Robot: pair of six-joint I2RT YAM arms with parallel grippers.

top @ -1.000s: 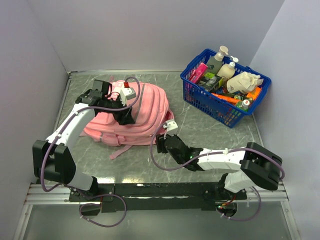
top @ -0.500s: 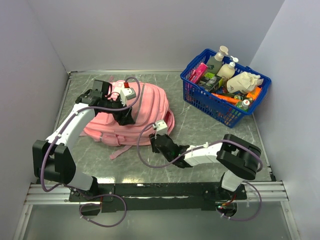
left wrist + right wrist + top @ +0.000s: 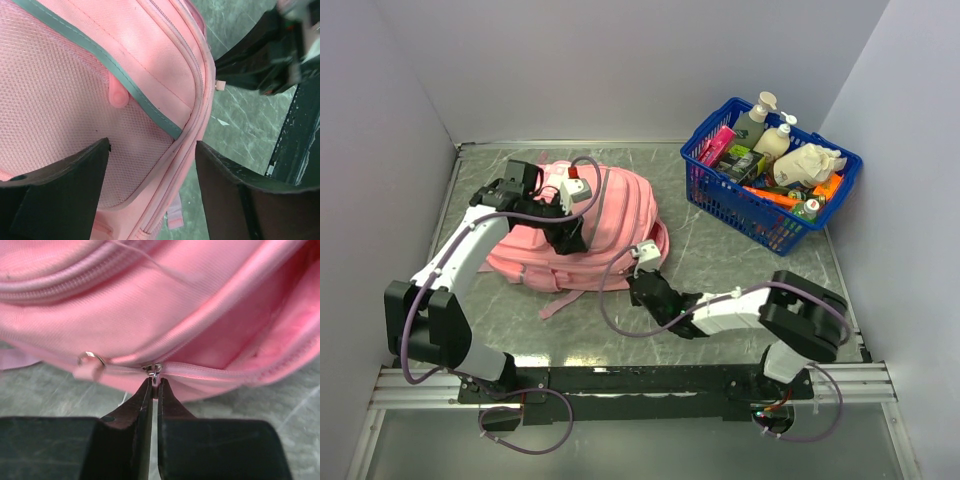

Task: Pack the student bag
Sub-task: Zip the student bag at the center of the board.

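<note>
Our right gripper (image 3: 154,386) pinches the zipper pull (image 3: 156,371) of the student bag (image 3: 150,300). We see the left gripper (image 3: 151,150) spread wide — above the bag

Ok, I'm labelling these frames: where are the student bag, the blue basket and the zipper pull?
student bag (image 3: 620,212): top view, ribbed pink front.
blue basket (image 3: 735,210): top view, near side wall.
zipper pull (image 3: 157,370): right wrist view, metal slider.

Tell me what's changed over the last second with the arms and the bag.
The right gripper shifted slightly left, in against the bag at its near edge, and closed on a zipper pull. The left gripper stayed open over the bag. Bag and basket did not move.
</note>
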